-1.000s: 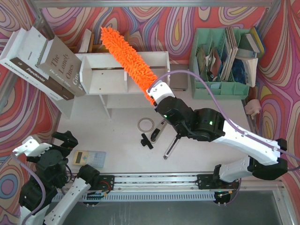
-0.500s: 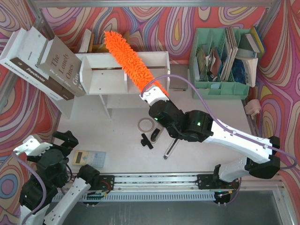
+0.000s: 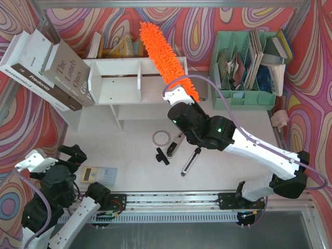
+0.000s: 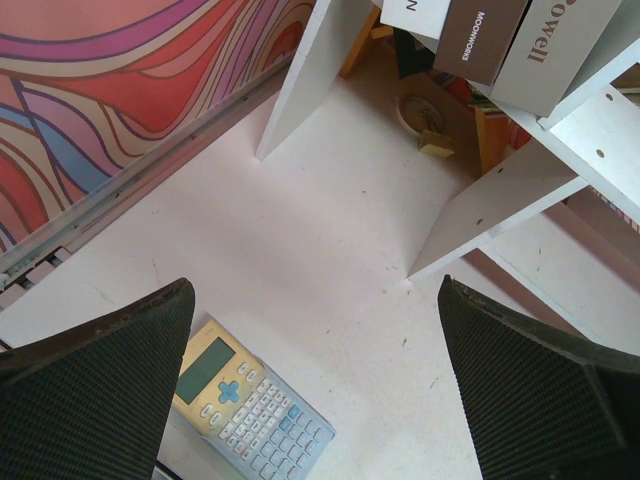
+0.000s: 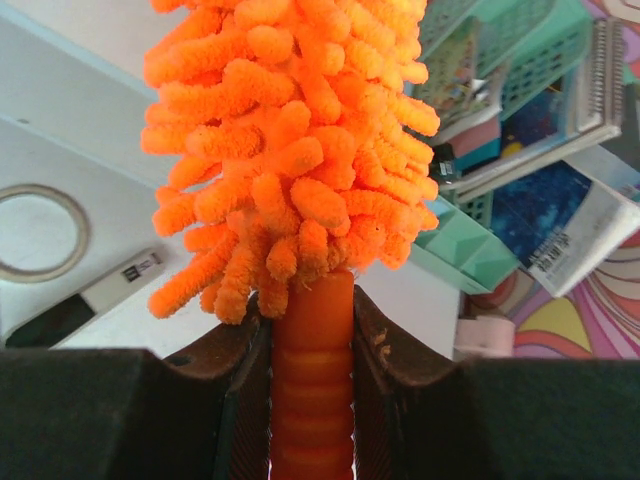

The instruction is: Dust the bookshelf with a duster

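Observation:
The fluffy orange duster point(image 3: 165, 57) is held slanted above the right half of the white bookshelf point(image 3: 111, 83), its tip past the back edge near the wall. My right gripper point(image 3: 175, 93) is shut on the duster's ribbed orange handle point(image 5: 312, 400), with the chenille head point(image 5: 290, 140) filling the right wrist view just above the fingers. My left gripper point(image 4: 315, 400) stands open near the table's front left corner, above a calculator point(image 4: 250, 400), holding nothing. The shelf's side panel point(image 4: 500, 200) shows ahead of it.
Large books point(image 3: 49, 70) lean on the shelf's left end. A mint-green file organizer point(image 3: 246, 67) with papers stands at the back right. A tape ring point(image 3: 161, 137), black-and-silver tools point(image 3: 189, 162) and the calculator point(image 3: 97, 175) lie on the table in front of the shelf.
My right arm has swung the duster rightward across the shelf top, from the divider area to the right end. The left arm has stayed still.

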You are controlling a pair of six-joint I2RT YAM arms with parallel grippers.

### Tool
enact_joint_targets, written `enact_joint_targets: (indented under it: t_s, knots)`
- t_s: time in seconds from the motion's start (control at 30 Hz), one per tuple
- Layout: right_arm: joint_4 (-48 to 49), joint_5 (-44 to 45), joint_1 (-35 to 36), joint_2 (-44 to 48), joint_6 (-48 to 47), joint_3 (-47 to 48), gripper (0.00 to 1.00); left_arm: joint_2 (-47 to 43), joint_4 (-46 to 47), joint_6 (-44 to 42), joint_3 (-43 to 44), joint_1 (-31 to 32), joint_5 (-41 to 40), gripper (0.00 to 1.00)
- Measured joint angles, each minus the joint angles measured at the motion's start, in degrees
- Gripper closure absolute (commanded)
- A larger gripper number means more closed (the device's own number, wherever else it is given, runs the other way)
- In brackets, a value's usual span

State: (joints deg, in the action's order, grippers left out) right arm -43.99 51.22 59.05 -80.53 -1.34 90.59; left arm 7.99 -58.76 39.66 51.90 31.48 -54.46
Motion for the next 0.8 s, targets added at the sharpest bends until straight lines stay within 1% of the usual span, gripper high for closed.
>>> enact_joint_targets:
  t_s: [0.2,0.3,0.43,0.6,0.8]
  knots:
    - [2.16,4.28,-2.6,1.75,-5.7,1.11,1.0,0.0,-0.02,0.0,0.0,0.0,0.0,0.02]
    - [3.61,4.7,-2.67,3.37,-8.02,4.7,1.0,0.0,-0.02,0.0,0.0,0.0,0.0,0.02]
    - [4.28,4.33,-2.58,5.57,-8.9,10.86,1.0,0.0,-0.02,0.0,0.0,0.0,0.0,0.02]
    - [1.44,2.73,-2.6,6.62,-6.16,16.39,1.0,0.0,-0.02,0.0,0.0,0.0,0.0,0.02]
    - [-6.99,-1.86,-2.6,6.51,-0.68,16.37,1.0,0.0,-0.02,0.0,0.0,0.0,0.0,0.02]
